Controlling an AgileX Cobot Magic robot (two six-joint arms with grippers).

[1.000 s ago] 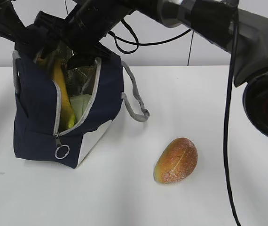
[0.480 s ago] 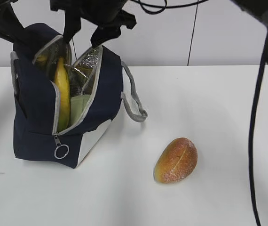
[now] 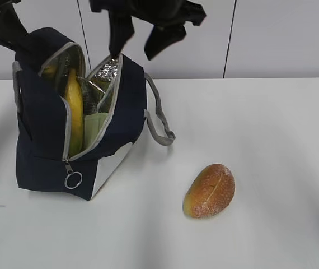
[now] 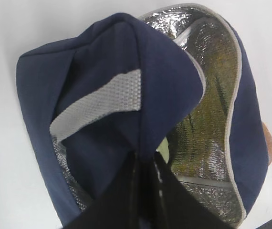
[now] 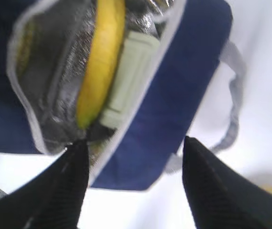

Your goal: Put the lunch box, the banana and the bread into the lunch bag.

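The boxy dark navy fabric lunch bag (image 3: pixel 64 134) stands unzipped on the white table (image 3: pixel 260 140), with its foil lining showing. It holds the pale green-lidded lunch box (image 3: pixel 95 126) and the upright yellow banana (image 3: pixel 74 109). The golden-brown oval bread (image 3: pixel 209 190) lies on the table well apart. The right gripper (image 3: pixel 140 42) hangs empty above the bag, jaws wide. The left gripper (image 4: pixel 143 160) pinches the bag's top edge.

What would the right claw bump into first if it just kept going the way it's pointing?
Probably the open lunch bag. The open right gripper points down at its mouth, toward the banana and lunch box; depth is unclear.
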